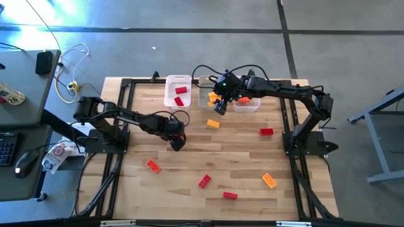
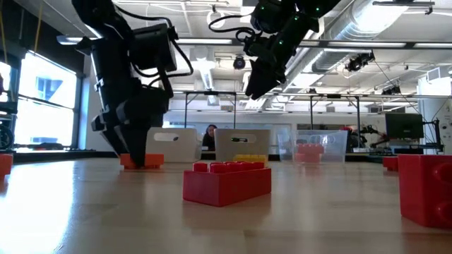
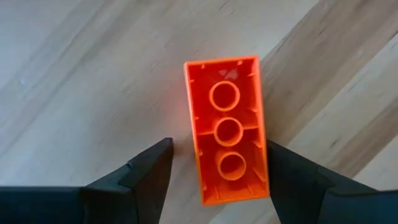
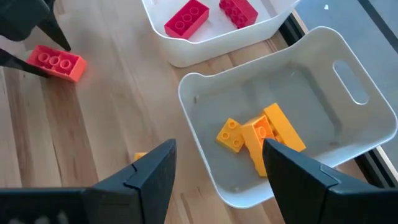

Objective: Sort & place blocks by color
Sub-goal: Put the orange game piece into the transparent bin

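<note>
From above, the left pincer (image 1: 177,142) hides the orange-red block (image 3: 229,129) beneath it; the left wrist view shows that block hollow side up on the wooden surface (image 1: 246,157), between the released fingers, one finger close against its side. The right pincer (image 1: 220,106) hangs released and empty over the middle bin (image 4: 323,81), which holds yellow-orange blocks (image 4: 261,137). Red blocks (image 1: 180,94) lie in the left bin (image 1: 177,81), others scattered around the surface. Behind it, the room is an open workshop with ceiling ducts.
</note>
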